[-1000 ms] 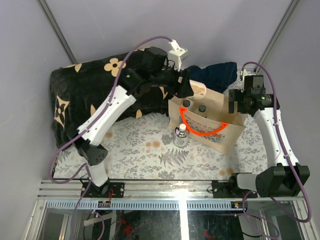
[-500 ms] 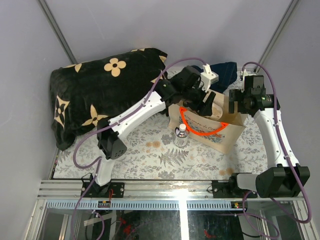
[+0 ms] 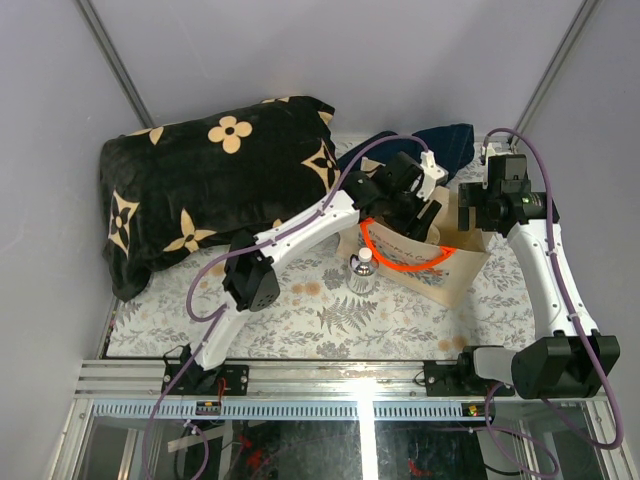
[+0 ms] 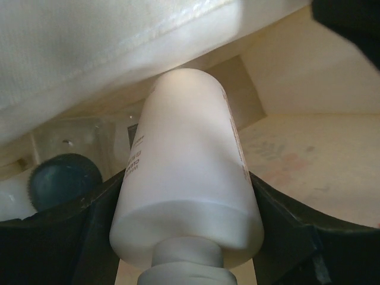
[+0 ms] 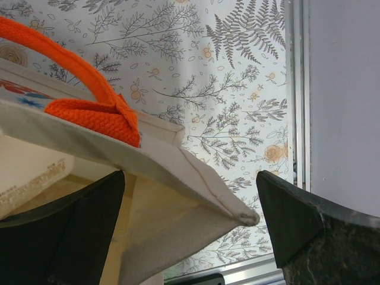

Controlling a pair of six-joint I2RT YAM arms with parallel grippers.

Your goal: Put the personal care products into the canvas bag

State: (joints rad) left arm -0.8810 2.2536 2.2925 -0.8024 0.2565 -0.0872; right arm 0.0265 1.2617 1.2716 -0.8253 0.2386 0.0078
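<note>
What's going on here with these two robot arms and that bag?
The robot is packing small toiletry containers into a canvas bag. Its left gripper is down inside the bag, clamped on a white bottle, next to a dark-capped container already in there. The right gripper is open, its jaws straddling a top corner of the bag. One clear white-capped bottle stands on the table beside the bag, not yet packed.
</note>
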